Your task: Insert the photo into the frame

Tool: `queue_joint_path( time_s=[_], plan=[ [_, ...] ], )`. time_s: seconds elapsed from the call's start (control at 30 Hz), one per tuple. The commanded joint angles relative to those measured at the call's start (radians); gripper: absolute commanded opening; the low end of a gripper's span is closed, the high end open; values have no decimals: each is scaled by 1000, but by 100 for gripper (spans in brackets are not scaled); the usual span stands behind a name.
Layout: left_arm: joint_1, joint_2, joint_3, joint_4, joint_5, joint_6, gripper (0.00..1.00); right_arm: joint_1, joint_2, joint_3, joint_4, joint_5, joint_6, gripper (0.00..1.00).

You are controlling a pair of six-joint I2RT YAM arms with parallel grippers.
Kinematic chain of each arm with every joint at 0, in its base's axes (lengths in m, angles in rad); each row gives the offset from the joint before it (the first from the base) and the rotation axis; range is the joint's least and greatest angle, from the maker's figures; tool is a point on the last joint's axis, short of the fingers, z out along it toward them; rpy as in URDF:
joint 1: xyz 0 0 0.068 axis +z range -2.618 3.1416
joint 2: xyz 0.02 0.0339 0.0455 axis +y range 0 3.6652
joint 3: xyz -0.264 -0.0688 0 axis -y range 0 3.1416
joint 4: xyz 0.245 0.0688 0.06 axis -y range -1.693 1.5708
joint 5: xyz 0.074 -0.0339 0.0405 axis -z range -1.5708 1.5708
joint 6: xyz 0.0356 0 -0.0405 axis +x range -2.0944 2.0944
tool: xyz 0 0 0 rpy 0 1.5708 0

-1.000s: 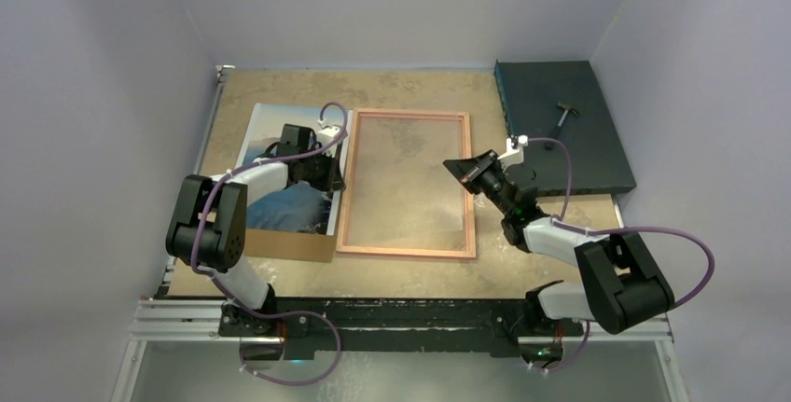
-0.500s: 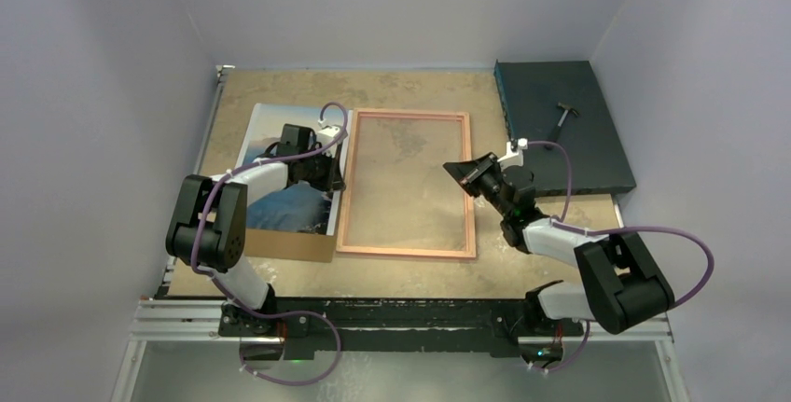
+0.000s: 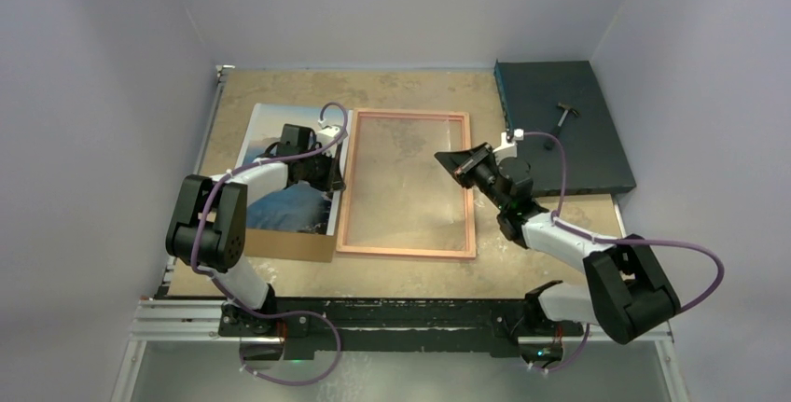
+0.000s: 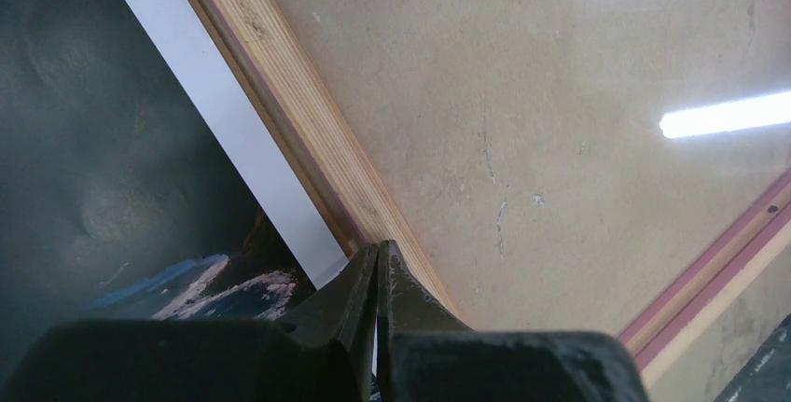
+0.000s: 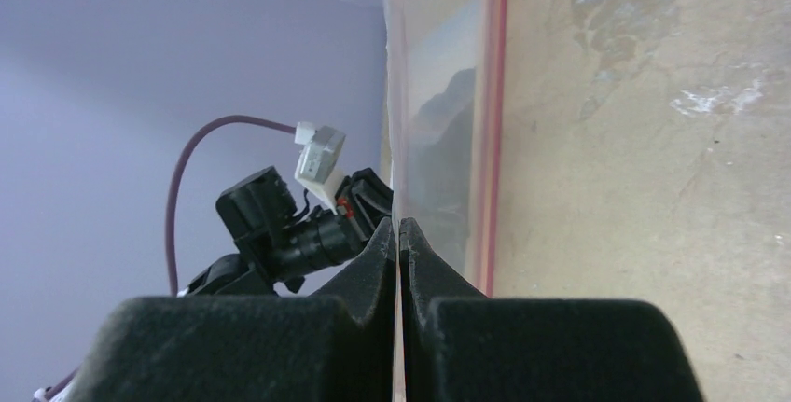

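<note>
The frame (image 3: 405,251) lies flat mid-table with its wood-coloured back up; its left rail (image 4: 280,94) shows in the left wrist view. The photo (image 3: 280,206) lies picture side up just left of it, over a brown board. My left gripper (image 3: 334,178) is shut, and its tips (image 4: 377,245) rest where the photo's white border (image 4: 215,113) meets that rail. Whether paper is pinched does not show. My right gripper (image 3: 442,156) reaches over the frame's right side. Its jaws (image 5: 398,223) are shut on the thin edge of the clear pane (image 5: 438,94), which slopes down from them to the left.
The brown backing board (image 3: 289,245) sticks out below the photo at the front left. A dark flat slab (image 3: 560,150) with a small hammer-like tool (image 3: 562,115) lies at the back right. Purple walls close in three sides.
My right gripper has moved back and a little left over the frame's right side, still shut. The frame's rails, the photo and my left arm have not moved.
</note>
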Motion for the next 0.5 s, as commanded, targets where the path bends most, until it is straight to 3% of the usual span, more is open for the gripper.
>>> queue_joint_path(
  time_s=[0.0, 0.47],
  plan=[
    [-24, 4, -15, -13, 34, 5, 0, 35, -8, 36, -33, -35, 25, 0],
    [-24, 2, -14, -14, 37, 4, 0, 39, -9, 40, -172, 58, -127, 0]
  ],
)
